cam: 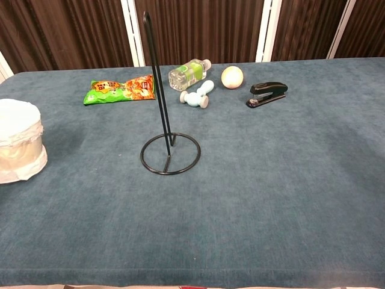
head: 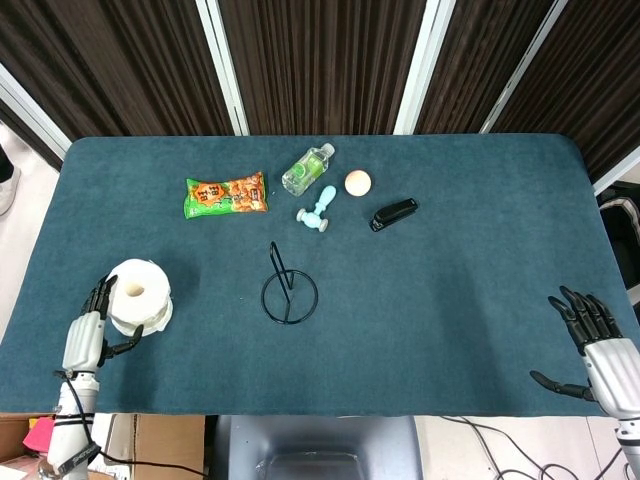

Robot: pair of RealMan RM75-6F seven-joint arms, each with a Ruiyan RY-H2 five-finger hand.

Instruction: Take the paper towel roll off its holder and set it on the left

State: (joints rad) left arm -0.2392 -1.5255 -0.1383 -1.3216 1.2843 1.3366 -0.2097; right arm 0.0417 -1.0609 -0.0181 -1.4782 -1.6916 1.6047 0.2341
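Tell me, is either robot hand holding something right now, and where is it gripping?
The left hand holds the paper towel roll by its side wall, fingers wrapped around it. The right hand is open and holds nothing.

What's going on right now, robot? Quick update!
Left hand holds paper towel roll, upright on table. Right hand open, idle. Holder bare.
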